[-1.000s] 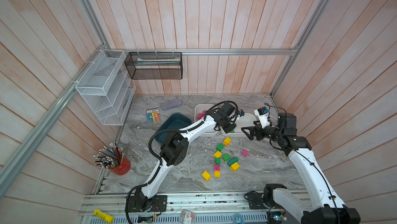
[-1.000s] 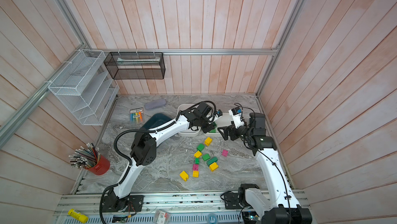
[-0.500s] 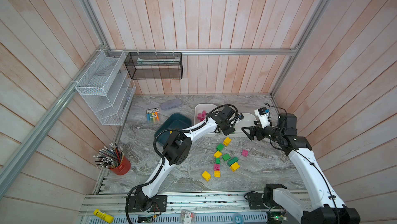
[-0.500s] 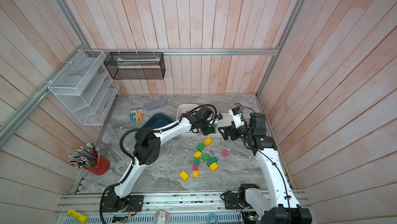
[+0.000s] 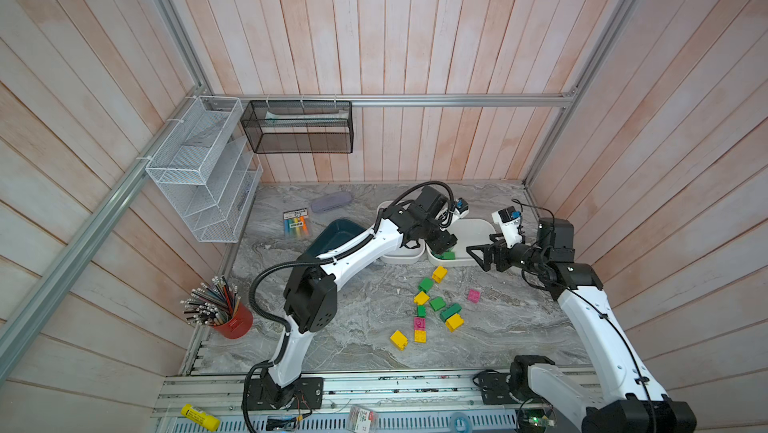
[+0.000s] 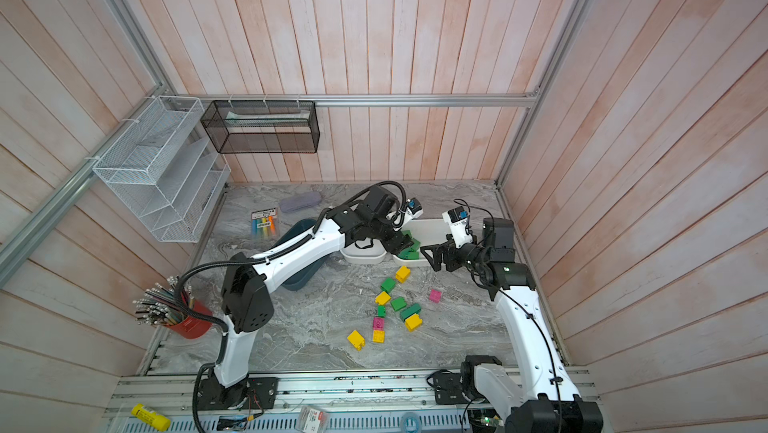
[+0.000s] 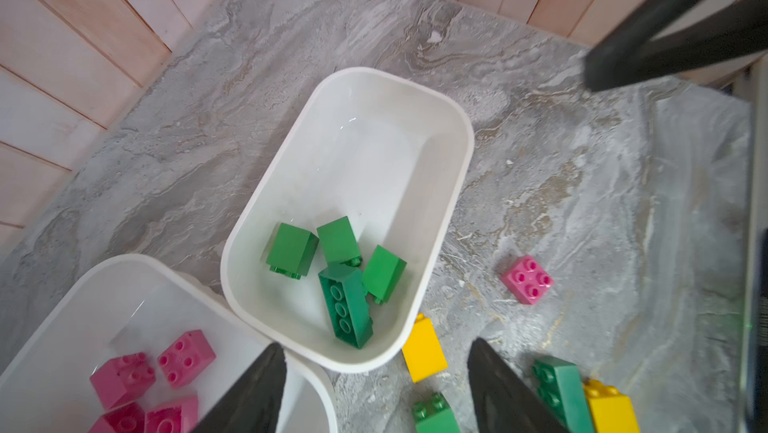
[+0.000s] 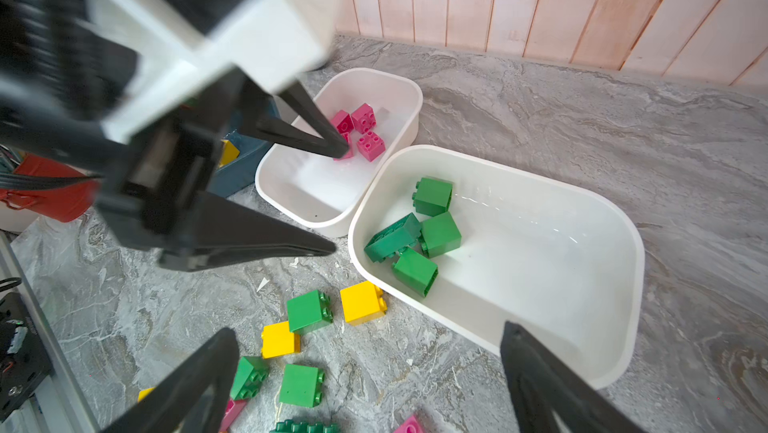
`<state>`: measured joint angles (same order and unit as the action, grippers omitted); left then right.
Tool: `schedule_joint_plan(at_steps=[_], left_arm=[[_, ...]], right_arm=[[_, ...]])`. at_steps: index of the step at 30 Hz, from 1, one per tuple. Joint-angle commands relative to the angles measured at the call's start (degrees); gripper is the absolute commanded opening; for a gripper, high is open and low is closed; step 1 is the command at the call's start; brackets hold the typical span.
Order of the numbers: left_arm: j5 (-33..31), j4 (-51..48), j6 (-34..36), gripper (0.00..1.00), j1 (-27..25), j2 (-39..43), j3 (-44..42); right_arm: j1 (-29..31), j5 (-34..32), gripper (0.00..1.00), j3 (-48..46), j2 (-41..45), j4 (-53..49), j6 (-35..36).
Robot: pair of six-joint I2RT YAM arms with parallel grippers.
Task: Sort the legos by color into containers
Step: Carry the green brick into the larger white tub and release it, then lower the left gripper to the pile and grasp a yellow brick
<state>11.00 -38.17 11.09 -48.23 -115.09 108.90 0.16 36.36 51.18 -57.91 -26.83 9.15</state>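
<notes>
Marble table (image 7: 582, 202): left claw (image 7: 376, 343), right claw (image 8: 369, 328) agape, empty; four green legos (image 7: 338, 244) in tub (image 7: 467, 152).

The white-and-black jointed left arm (image 5: 357, 250) is seen in both top views raised from its base at the near edge, bent at a black elbow and stretched away to the right, across the middle. Its black two-fingered left hand (image 5: 442, 246) is pointed downward, and its tapered fingers (image 7: 257, 389) are held apart and empty. The white-and-black right arm (image 5: 590, 327) is leaned up from the near right, with its forearm turned leftward, roughly level. The black right hand (image 5: 476, 258) is spread wide and empty, near the left hand but apart from it.
</notes>
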Motion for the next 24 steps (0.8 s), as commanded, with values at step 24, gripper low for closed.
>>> schedule_joint_plan(at_steps=[24], left_arm=[[-17.94,-8.23,-83.86,0.73,-14.84,21.2,-41.03]], right_arm=[[4.62,5.49,0.98,-2.89,-2.24,4.46,-3.66]])
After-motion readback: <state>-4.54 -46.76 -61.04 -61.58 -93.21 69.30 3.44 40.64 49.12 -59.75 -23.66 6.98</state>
